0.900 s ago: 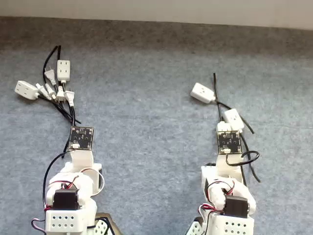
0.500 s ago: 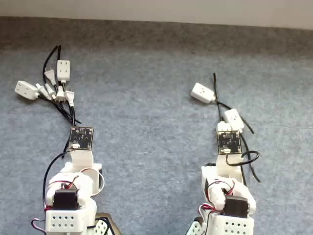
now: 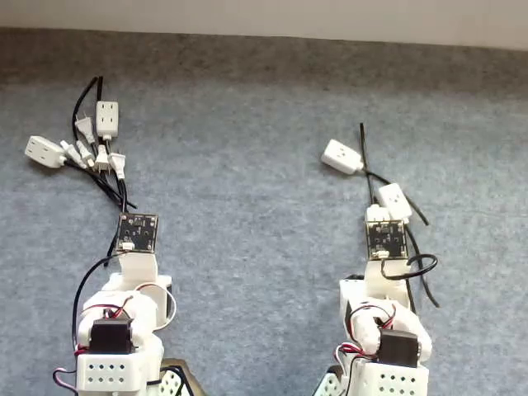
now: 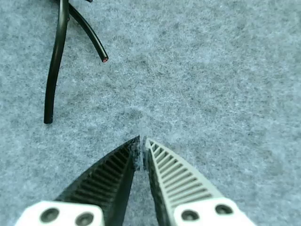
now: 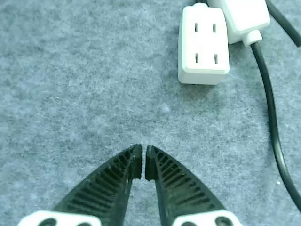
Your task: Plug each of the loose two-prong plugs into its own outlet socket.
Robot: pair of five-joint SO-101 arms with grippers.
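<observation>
The left jaws are pressed together with nothing between them. Their tips point down at the grey, fuzzy tabletop (image 4: 211,70). The cut ends of two black cords (image 4: 55,70) lie near them. The right jaws are pressed together too, and they hold nothing. Just past their tips lies a white outlet block (image 5: 203,44) with its slots facing up. A second white block (image 5: 240,14) touches its far corner, and a black cord (image 5: 269,108) runs off beside it.

The loose plugs (image 3: 83,128) lie in a little pile well out in front of the left arm (image 3: 124,305), mixed up with their cords. A far block (image 3: 107,118) sits at the back of that pile. A side block (image 3: 44,151) sits at its outer edge. A lone block (image 3: 341,156) lies out in front of the right arm (image 3: 384,322).

No plug is picked up yet, so I think the first job is to grab one. The left jaws should spread wide and go out over the cords. Then they should pinch one plug by its white body, not by its two metal prongs or its cord. The prongs must stick out free so they can line up with the slots. The other jaws could press on the block so it does not slide away.

Both arms are folded low and close to their bases, well apart from each other. Each wrist tips down so the jaws aim at the tabletop.
</observation>
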